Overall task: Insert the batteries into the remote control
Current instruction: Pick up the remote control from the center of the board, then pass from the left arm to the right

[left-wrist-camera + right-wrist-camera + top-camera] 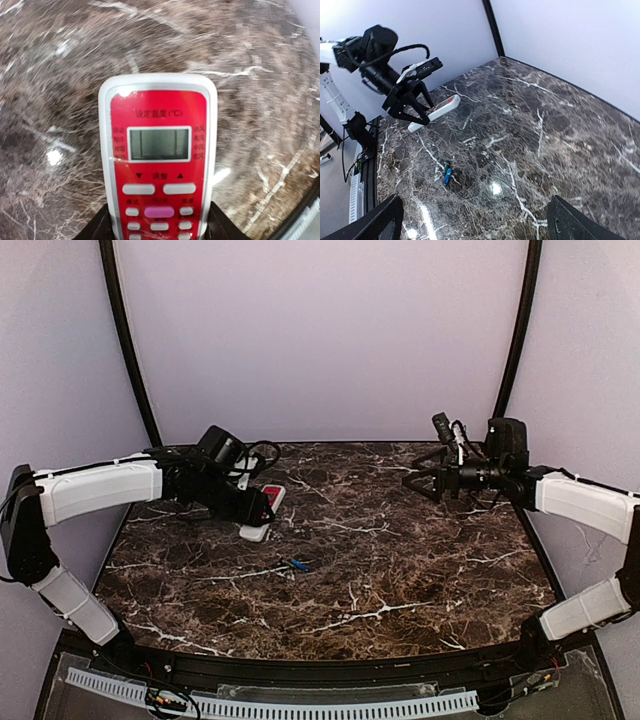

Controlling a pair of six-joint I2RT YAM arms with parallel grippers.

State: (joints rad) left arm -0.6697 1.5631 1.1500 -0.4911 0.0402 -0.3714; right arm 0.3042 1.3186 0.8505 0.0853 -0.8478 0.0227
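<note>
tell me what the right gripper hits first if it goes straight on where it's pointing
Most likely the bare table, near the batteries; nothing stands between. The right gripper is open and empty. Depth is unclear, so the spot is a guess.

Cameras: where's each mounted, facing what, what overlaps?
Top external: above, behind the bases, looking down on the table; both arms show.
Left wrist: on the left gripper, facing the held remote's red face; finger edges show.
Right wrist: raised at right, facing left; right gripper open at bottom, left arm beyond.
Shared: remote in all; batteries in top and right wrist.
</note>
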